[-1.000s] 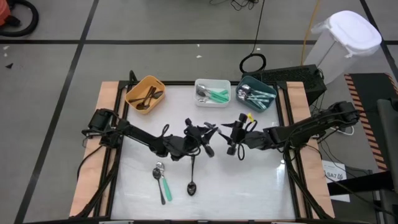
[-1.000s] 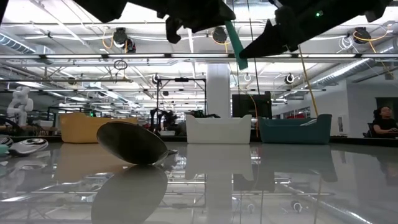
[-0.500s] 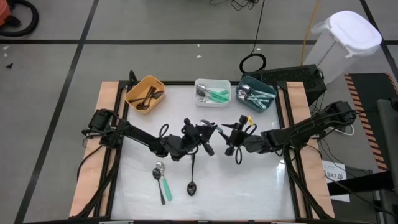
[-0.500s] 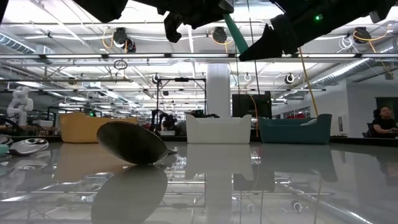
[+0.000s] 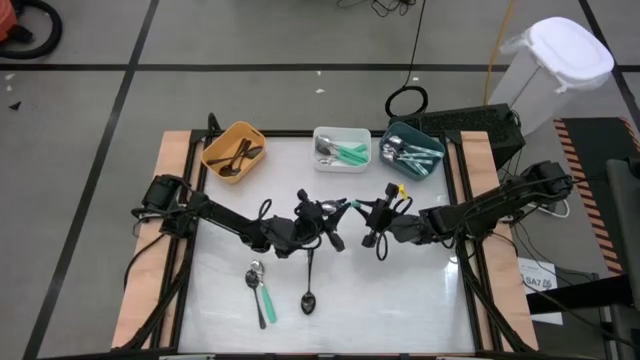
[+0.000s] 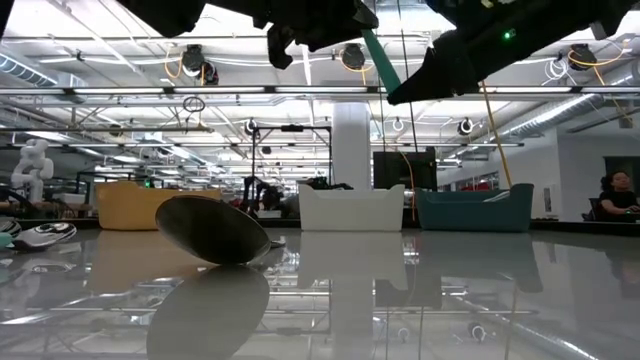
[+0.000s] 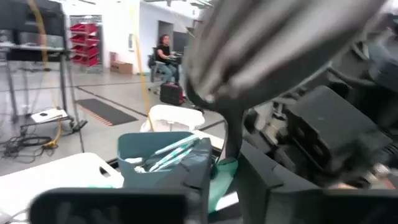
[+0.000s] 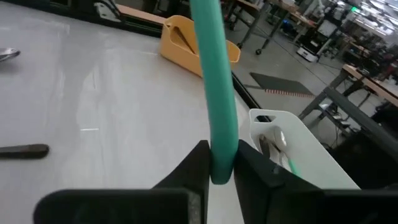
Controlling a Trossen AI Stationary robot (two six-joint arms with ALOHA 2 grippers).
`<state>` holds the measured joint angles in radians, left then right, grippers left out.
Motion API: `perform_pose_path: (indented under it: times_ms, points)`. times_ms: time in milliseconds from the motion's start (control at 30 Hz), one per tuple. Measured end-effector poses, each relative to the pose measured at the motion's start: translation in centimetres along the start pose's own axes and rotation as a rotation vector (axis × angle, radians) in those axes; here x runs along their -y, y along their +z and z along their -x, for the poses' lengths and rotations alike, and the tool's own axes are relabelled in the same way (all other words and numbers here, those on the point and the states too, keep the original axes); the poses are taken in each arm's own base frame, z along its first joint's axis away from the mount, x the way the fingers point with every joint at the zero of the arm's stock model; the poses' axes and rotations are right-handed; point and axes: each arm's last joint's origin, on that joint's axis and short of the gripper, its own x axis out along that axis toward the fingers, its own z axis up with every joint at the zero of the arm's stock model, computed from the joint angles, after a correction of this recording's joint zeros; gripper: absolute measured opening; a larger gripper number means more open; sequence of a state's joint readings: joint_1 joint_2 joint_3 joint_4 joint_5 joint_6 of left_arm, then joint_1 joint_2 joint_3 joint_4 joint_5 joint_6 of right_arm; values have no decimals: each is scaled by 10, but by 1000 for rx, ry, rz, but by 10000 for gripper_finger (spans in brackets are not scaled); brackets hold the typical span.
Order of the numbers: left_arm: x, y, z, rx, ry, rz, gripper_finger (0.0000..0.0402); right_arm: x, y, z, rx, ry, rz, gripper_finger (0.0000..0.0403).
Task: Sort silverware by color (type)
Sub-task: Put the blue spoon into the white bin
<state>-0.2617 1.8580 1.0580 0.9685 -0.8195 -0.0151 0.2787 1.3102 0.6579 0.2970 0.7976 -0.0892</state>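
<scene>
Mint-green handle clamped at both ends: your left hand (image 5: 335,212) and right hand (image 5: 368,214) meet above the middle of the white desk (image 5: 420,290), sharing one small metal spoon with a mint-green handle (image 5: 350,204). From the right wrist view, the right hand's fingers (image 8: 198,163) are clenched on the tip of that handle, which runs away toward the orange bin. From the left wrist view, the left hand's fingers grasp the same spoon near its shiny bowl (image 7: 261,50). The low view shows the green handle (image 6: 378,62) tilted, held well above the desk between the two dark hands.

On the desk toward 7 o'clock from the hands lie a second mint-handled spoon (image 5: 260,295) and, just beside it, a black-handled spoon (image 5: 309,280); another dark spoon lies alone to their right, its bowl looming large in the low view (image 6: 210,230).

Along the 12 o'clock edge stand three bins: an orange plastic bin (image 5: 216,146) holding dark-handled spoons, a white plastic bin (image 5: 342,133) with mint-handled spoons, and a teal plastic bin (image 5: 432,137) holding more silverware.
</scene>
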Motion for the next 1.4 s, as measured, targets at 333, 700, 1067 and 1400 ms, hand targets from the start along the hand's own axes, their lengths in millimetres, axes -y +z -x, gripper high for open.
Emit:
perform_pose_path:
  times_ms: [333,700,1067,1400]
  points:
    - [1,12,6,-45,-86,-224,239,28,9,27,-13,183,-100,43]
    - [-12,19,-3,-139,-569,-353,258,39,-1,40,-152,641,-187,43]
    - [-7,0,-3,-168,-864,-384,259,13,-5,17,-130,895,-175,51]
    - [3,-5,5,-137,-924,-440,197,4,-9,0,-115,1067,-207,47]
